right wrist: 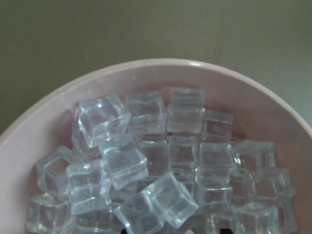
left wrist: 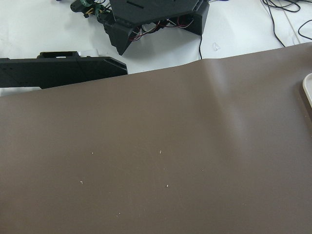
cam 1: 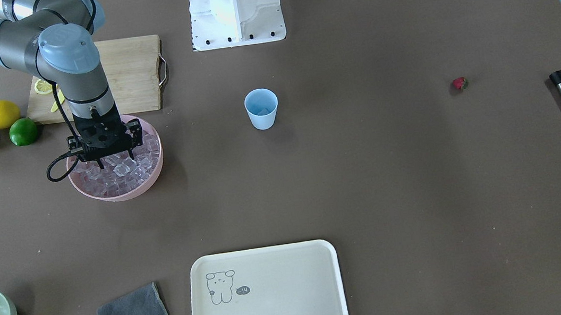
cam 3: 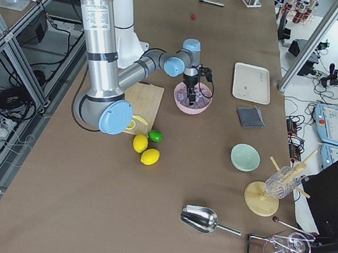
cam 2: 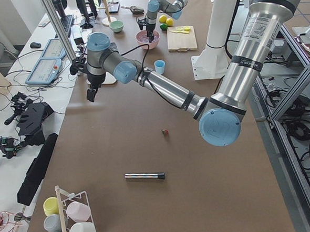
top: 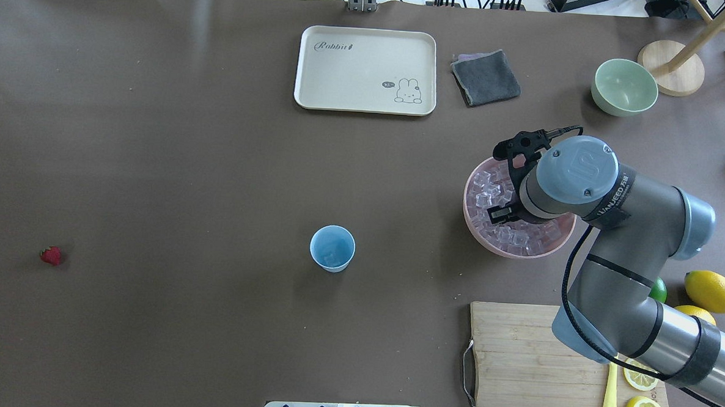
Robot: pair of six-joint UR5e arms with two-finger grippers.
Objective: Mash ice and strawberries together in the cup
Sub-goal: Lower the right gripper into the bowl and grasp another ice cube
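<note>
I see left gripper [cam 2: 90, 93] hanging above operators' side of table [top: 156, 158], in left side view and partly at front view's right edge; can't tell how its jaws stand. Reading overhead view left to right: strawberry [top: 51, 255] alone on table, far left; cup [top: 333, 249] upright mid-table, well apart from strawberry and pink bowl [top: 467, 215]; pink bowl heaped with ice [top: 482, 187]; right gripper [cam 1: 116, 164] pointing straight down into it, jaws spread wide, tips among ice; cutting board [top: 515, 357] nearer robot.
</note>
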